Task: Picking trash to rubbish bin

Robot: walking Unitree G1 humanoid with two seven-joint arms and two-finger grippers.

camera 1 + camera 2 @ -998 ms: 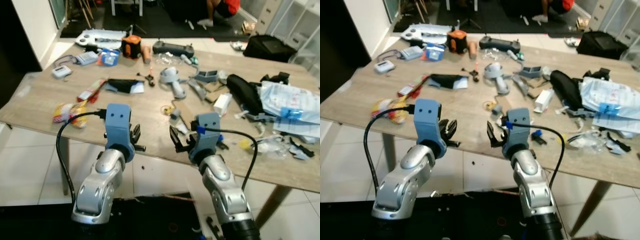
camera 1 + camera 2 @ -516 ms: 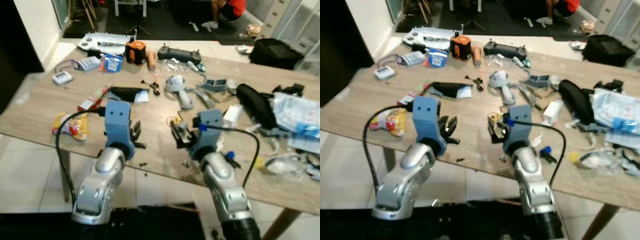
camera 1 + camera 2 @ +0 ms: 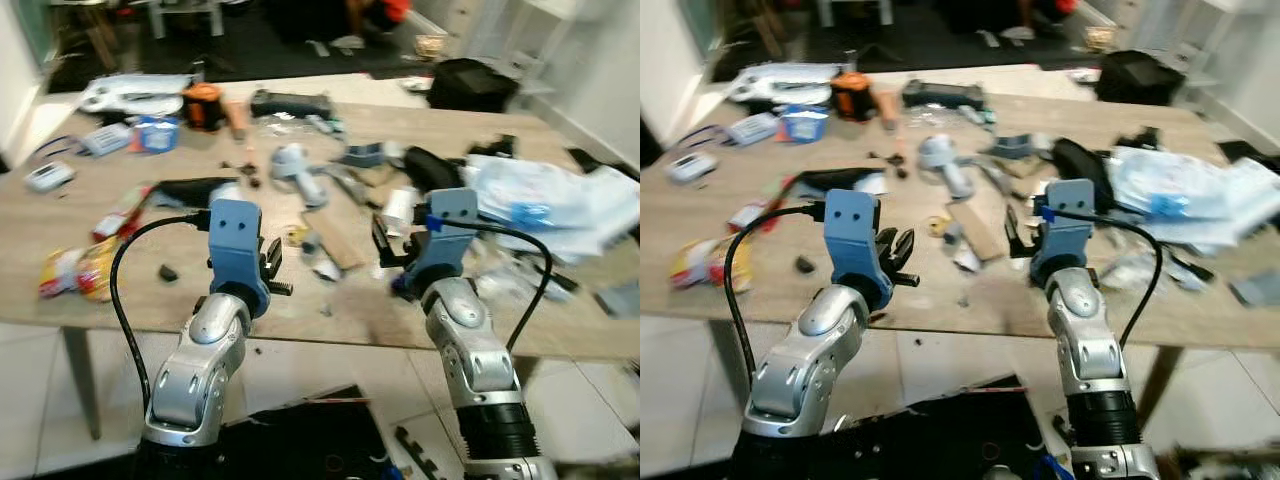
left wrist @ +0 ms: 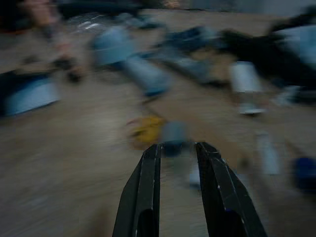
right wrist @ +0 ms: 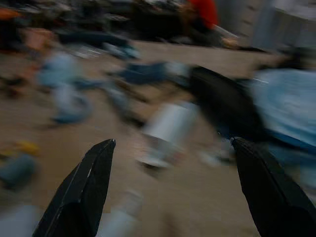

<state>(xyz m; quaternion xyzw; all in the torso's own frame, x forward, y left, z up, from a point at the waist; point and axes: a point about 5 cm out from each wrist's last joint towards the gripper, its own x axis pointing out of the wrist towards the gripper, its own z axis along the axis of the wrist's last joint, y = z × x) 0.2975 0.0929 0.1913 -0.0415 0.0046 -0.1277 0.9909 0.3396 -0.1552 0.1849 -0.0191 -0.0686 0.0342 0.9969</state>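
Two grippers hover over the near edge of a cluttered wooden table [image 3: 60,225].

The table carries many small things, most of them blurred. At its right end lies a heap of white and pale blue plastic bags [image 3: 545,200], partly cut off by the picture edge. At the left end, near the front edge, lies a yellow and red snack wrapper [image 3: 75,270]. The right gripper [image 5: 173,190] has its fingers spread wide; the left gripper [image 4: 177,187] has its fingers almost together, with nothing between. A rubbish bin cannot be made out.
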